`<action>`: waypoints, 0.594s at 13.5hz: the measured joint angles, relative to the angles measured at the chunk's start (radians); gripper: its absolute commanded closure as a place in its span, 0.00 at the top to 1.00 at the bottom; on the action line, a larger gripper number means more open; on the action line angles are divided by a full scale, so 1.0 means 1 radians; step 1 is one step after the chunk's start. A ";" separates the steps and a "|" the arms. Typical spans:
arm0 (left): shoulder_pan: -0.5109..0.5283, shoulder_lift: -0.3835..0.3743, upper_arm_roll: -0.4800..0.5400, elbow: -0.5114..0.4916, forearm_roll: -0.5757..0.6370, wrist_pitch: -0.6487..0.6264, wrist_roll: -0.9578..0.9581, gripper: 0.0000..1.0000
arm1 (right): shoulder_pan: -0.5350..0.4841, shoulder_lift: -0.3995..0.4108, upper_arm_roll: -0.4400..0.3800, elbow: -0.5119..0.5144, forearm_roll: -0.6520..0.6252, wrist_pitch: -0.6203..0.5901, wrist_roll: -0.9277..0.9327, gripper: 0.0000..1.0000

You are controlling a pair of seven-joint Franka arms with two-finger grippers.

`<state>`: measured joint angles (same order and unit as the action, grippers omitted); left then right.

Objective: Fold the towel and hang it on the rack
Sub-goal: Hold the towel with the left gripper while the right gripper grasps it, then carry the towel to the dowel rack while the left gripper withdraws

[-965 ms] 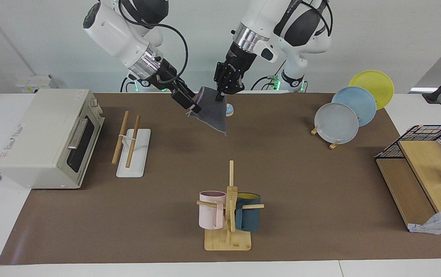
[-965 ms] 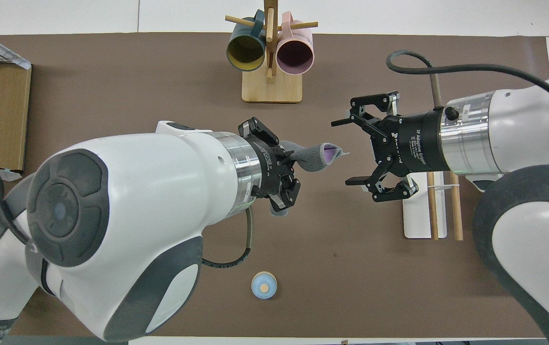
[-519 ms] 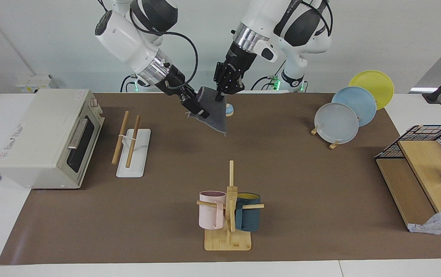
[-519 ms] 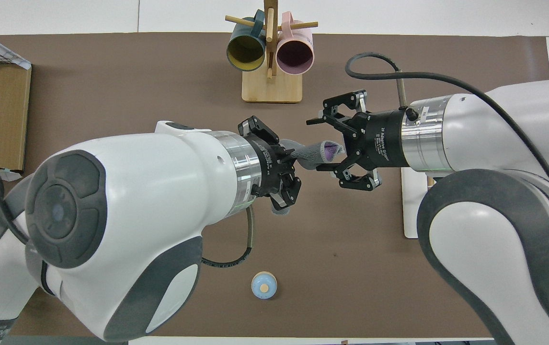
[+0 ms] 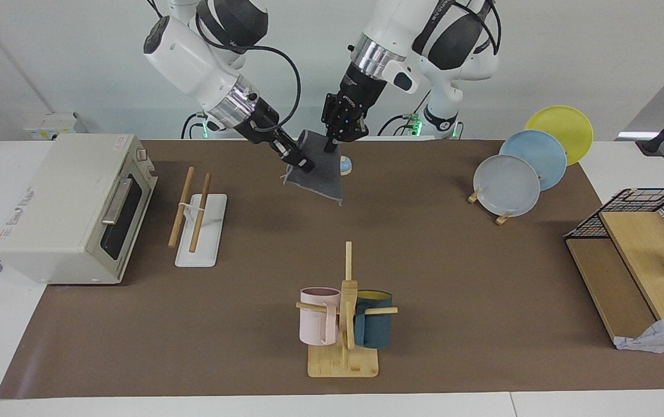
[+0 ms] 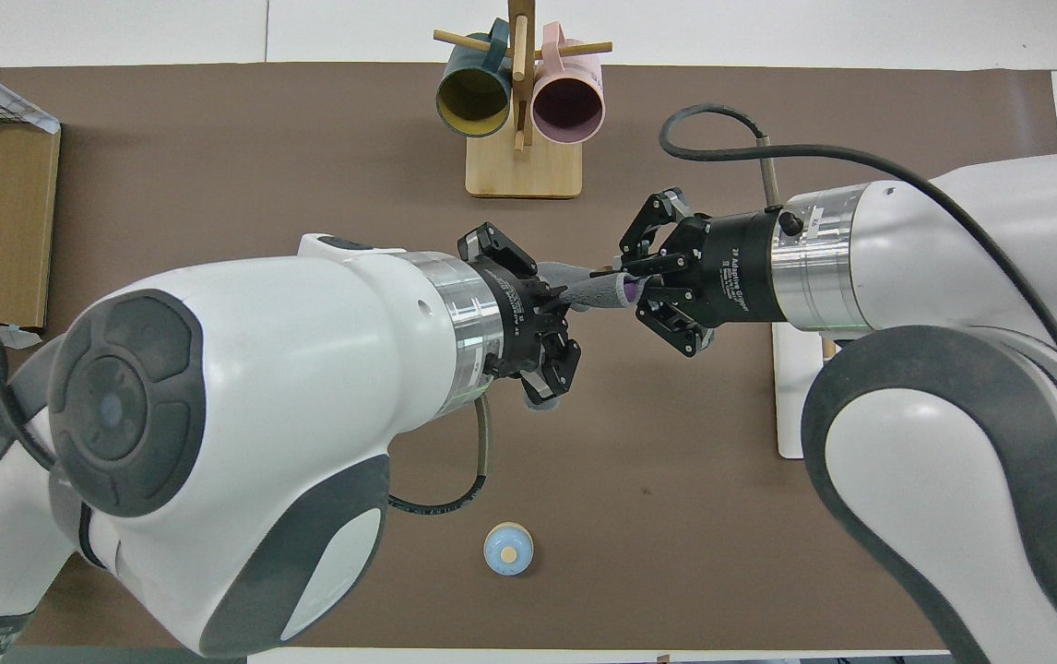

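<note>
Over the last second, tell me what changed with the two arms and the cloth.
The right tool swung in from above the white-based wooden rod rack toward the left tool and shut on the free corner of the hanging purple-and-grey fuzzy towel. The left tool stayed clamped on the other corner, so both now hold the towel up. The rack, mug tree and plates did not move.
</note>
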<state>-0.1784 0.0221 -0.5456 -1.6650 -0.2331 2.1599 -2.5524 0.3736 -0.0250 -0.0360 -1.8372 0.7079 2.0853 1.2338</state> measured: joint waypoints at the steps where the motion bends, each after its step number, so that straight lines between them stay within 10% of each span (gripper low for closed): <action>1: 0.000 0.000 0.000 0.000 0.000 0.000 0.000 0.00 | 0.000 0.000 0.000 0.000 0.000 0.000 -0.005 0.00; 2: 0.000 0.000 0.000 0.000 0.000 0.000 0.000 0.00 | 0.000 0.000 0.000 0.000 0.000 0.000 -0.011 0.00; 3: 0.000 0.000 0.000 0.000 0.000 0.000 -0.001 0.93 | 0.000 0.000 0.000 0.000 0.000 -0.001 -0.019 0.00; 8: -0.001 0.000 -0.003 -0.003 0.006 0.000 0.000 1.00 | 0.000 0.000 0.000 -0.001 0.000 -0.001 -0.041 0.00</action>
<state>-0.1796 0.0221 -0.5482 -1.6675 -0.2269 2.1603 -2.5526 0.3736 -0.0250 -0.0360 -1.8387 0.7078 2.0840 1.1932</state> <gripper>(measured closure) 0.524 0.978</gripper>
